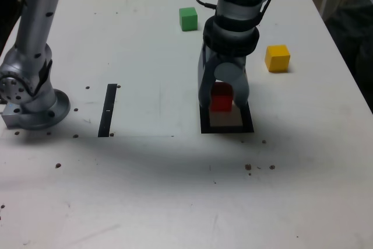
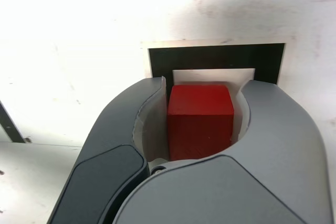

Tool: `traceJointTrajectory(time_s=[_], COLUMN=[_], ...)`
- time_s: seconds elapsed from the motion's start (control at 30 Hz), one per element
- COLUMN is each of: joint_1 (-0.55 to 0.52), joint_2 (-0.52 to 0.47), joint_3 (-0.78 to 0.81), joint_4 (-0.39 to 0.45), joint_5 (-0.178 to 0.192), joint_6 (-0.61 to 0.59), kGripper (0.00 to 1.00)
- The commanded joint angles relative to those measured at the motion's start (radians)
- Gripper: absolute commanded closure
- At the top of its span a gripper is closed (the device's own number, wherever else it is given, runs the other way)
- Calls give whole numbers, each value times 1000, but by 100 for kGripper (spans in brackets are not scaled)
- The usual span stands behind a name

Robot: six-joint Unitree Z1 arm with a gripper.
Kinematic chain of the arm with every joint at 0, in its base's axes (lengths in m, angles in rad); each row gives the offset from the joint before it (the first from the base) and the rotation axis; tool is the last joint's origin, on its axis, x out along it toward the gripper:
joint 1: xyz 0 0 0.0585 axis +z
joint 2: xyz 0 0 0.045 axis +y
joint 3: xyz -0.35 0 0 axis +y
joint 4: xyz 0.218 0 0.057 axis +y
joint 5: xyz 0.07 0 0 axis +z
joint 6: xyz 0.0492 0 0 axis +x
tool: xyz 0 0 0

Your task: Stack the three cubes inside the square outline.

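In the exterior view, my rounded grey gripper [image 1: 223, 94] is grasping the red cube [image 1: 221, 102] within the square outline [image 1: 227, 129]; the green cube [image 1: 188, 20] and yellow cube [image 1: 277, 59] are sitting beyond it. In the wrist view, the smooth, equal-sided red block is lining up roughly with its border.

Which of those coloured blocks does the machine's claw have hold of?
The red cube: it sits between the jaws of the gripper, over the square outline, while the green cube and yellow cube stand apart.
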Motion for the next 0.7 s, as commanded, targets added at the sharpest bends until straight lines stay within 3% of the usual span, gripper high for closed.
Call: traceJointTrajectory(time_s=[0.0,0.27,0.4,0.5,0.6,0.67], joint_1=[-1,-4,-4,-4,-5,-7], joint_2=[4,0,-14,-17,-22,-27], joint_3=[8,68,78,74,68,61], joint_4=[-21,-102,-95,-86,-84,-80], joint_5=[-6,-27,-21,-17,-12,-5], joint_6=[1,4,4,5,7,9], kGripper=[73,72,65,45,15,4])
